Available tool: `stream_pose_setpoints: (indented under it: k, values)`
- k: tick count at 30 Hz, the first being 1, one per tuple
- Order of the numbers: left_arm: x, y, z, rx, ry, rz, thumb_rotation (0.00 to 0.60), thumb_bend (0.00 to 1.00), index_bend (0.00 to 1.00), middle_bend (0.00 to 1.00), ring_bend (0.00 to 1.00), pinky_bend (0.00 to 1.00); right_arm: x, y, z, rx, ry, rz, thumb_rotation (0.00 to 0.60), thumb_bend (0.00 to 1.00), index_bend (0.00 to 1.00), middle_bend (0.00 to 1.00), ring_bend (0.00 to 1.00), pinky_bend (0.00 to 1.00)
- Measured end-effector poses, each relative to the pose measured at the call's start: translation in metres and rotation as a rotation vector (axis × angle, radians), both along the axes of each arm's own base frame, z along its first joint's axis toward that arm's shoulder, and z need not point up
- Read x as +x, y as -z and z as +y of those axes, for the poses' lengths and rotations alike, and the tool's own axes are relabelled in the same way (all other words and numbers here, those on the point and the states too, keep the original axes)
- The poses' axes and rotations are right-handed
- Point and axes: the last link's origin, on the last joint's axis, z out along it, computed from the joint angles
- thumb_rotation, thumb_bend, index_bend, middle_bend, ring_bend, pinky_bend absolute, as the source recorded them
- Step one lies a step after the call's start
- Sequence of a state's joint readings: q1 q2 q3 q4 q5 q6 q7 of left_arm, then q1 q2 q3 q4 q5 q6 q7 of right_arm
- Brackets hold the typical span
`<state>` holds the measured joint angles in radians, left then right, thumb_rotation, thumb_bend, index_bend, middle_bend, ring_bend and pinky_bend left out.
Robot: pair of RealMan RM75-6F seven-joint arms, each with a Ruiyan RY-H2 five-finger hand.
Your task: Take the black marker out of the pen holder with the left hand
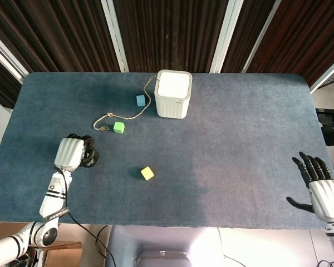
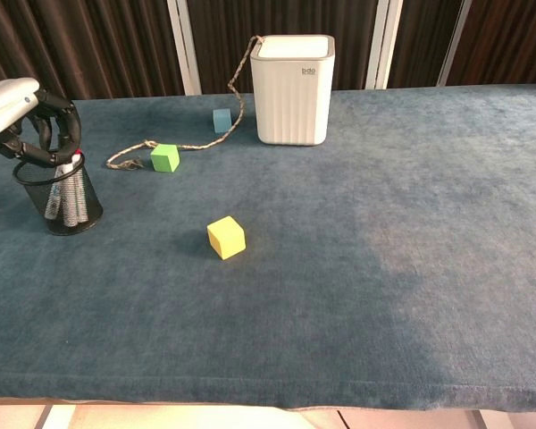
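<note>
A black mesh pen holder [image 2: 64, 198] stands at the table's left side; in the head view only an edge of the pen holder [image 1: 93, 158] shows beside my hand. Light-bodied markers [image 2: 74, 193] stand inside it. My left hand [image 2: 27, 121] sits right on top, its dark fingers curled around the marker tops. The black marker cannot be told apart from those fingers. From the head camera the left hand [image 1: 70, 153] covers the holder's mouth. My right hand [image 1: 322, 188] rests at the table's front right edge, fingers spread, holding nothing.
A white bin [image 2: 293, 88] stands at the back centre with a rope [image 2: 129, 154] trailing left from it. A green cube [image 2: 165, 157] and a blue cube [image 2: 221, 120] lie near the rope. A yellow cube [image 2: 226, 237] sits right of the holder.
</note>
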<state>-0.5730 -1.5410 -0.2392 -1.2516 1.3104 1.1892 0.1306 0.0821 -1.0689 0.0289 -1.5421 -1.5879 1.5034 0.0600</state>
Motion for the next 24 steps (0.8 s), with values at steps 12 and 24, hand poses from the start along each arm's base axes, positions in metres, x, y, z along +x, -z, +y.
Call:
stream_pose_setpoints:
  k: [12,24]
  values:
    - [0.013,-0.032,-0.014,0.078,0.082,-0.013,0.600,0.45,0.66,0.77,0.64,0.45,0.001,-0.002,0.000,-0.005,-0.005,0.001,0.600,0.00,0.00,0.02,0.00,0.00]
    - [0.080,-0.041,-0.016,0.096,0.274,0.011,0.600,0.45,0.67,0.78,0.64,0.42,0.006,-0.002,-0.004,-0.002,-0.018,0.005,0.600,0.00,0.00,0.02,0.00,0.00]
